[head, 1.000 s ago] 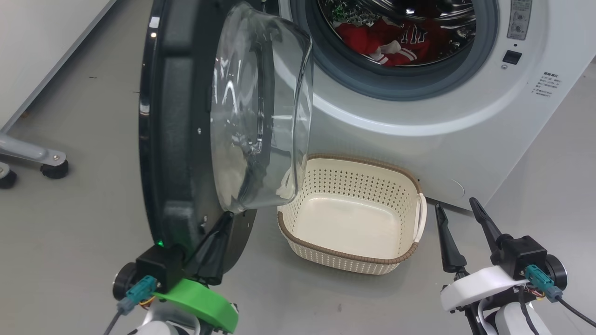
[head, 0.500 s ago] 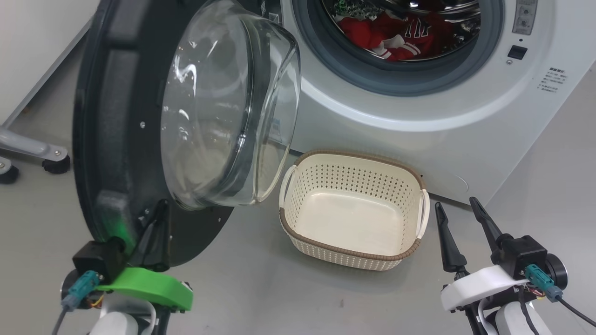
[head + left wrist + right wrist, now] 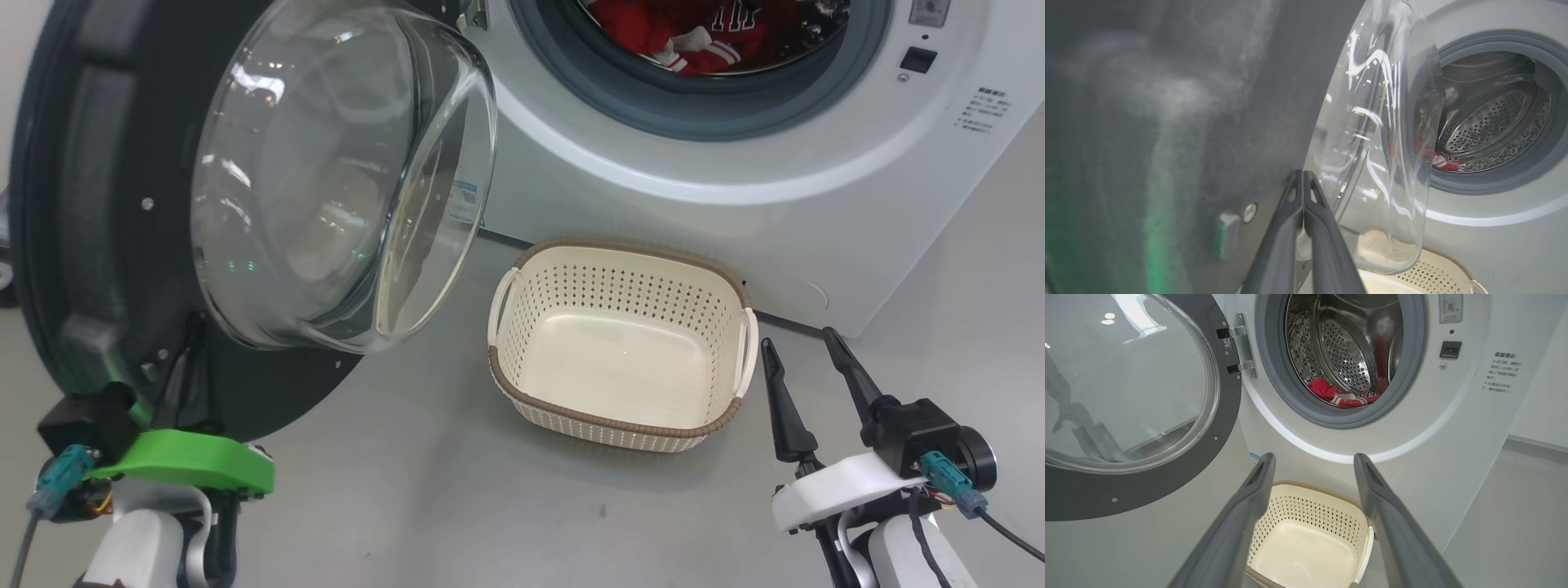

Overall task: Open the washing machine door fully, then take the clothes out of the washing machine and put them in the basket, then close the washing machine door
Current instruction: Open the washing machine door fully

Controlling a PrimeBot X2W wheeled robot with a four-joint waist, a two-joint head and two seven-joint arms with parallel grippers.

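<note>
The washing machine door stands swung out to the left, its glass bowl bulging toward me. My left gripper is shut, with its tips resting against the door's dark inner face just below the bowl; in the head view its fingers lie on that face. Red clothes lie in the drum of the white washing machine, with the jersey's striped trim showing. The cream basket sits on the floor before the machine with nothing in it. My right gripper hangs open just right of the basket.
Metal hinge brackets hold the door at the left of the grey seal. Grey floor spreads in front of the basket and to the right of the machine. A white wall with a baseboard stands to the right.
The door has swung further open to the left, and my left gripper has moved left with it against its inner face. The head view has shifted. The right gripper has stayed open.
</note>
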